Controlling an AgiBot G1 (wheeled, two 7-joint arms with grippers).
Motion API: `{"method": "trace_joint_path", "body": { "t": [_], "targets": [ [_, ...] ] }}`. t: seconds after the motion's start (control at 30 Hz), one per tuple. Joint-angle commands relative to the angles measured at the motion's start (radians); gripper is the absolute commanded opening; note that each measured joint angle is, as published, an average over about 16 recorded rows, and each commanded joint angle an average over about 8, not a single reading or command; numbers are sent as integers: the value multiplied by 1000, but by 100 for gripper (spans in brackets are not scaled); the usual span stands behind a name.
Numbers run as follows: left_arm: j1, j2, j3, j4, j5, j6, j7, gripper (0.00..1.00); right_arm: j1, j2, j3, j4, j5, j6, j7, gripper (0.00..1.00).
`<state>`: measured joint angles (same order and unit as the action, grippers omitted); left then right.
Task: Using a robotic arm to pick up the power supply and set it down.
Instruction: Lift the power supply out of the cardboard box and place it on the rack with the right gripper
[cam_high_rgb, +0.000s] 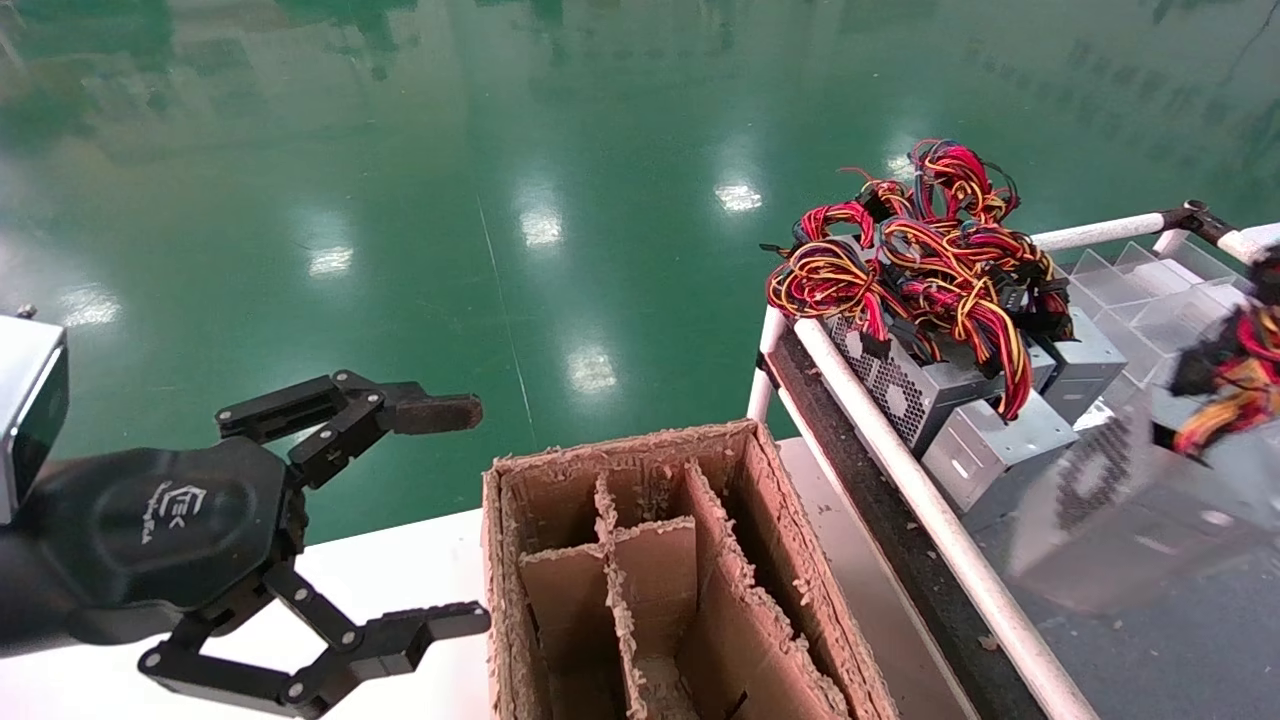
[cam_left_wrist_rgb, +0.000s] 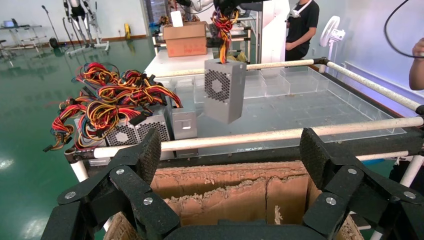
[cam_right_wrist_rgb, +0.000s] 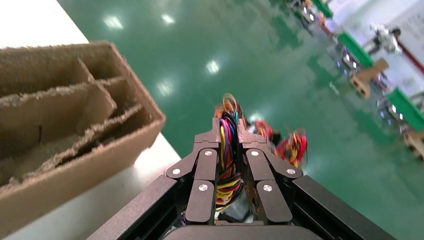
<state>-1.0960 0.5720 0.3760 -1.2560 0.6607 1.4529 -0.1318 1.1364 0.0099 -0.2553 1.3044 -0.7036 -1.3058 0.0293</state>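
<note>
A grey power supply (cam_left_wrist_rgb: 224, 90) with a perforated vent face hangs in the air over the cart, held by its red, yellow and black wire bundle (cam_right_wrist_rgb: 226, 150). My right gripper (cam_right_wrist_rgb: 229, 125) is shut on that bundle, and the metal box itself is hidden below its fingers. In the head view the hanging power supply (cam_high_rgb: 1100, 500) is a blur at the far right, with its wires (cam_high_rgb: 1235, 385) above it. My left gripper (cam_high_rgb: 472, 515) stays open with nothing in it, just left of the cardboard box (cam_high_rgb: 620, 450), and faces across it (cam_left_wrist_rgb: 231, 150).
The cardboard box (cam_left_wrist_rgb: 225, 175) has frayed dividers forming several compartments. Several more power supplies (cam_high_rgb: 900, 390) with tangled wires (cam_high_rgb: 920, 250) lie at the cart's far end, behind a white rail (cam_high_rgb: 900, 470). Clear plastic dividers (cam_high_rgb: 1130, 290) line the cart. A person (cam_left_wrist_rgb: 300, 25) stands beyond it.
</note>
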Motion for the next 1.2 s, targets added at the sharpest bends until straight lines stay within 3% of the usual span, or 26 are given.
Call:
{"method": "trace_joint_path", "body": {
  "t": [0.03,0.3,0.63,0.93,1.2],
  "targets": [
    [0,0,0,0,0,0,0,100,-17,33,-8,-9,8,13,-6,0],
    [0,0,0,0,0,0,0,100,-26,101,-150,-85,88,30,-73,0],
    [0,0,0,0,0,0,0,100,-8,123,-337,-115,208,153,-187,0],
    [0,0,0,0,0,0,0,100,-18,72,-419,-138,247,239,-275,0],
    [0,0,0,0,0,0,0,100,3,-24,-394,-157,150,254,-260,0]
  ]
}}
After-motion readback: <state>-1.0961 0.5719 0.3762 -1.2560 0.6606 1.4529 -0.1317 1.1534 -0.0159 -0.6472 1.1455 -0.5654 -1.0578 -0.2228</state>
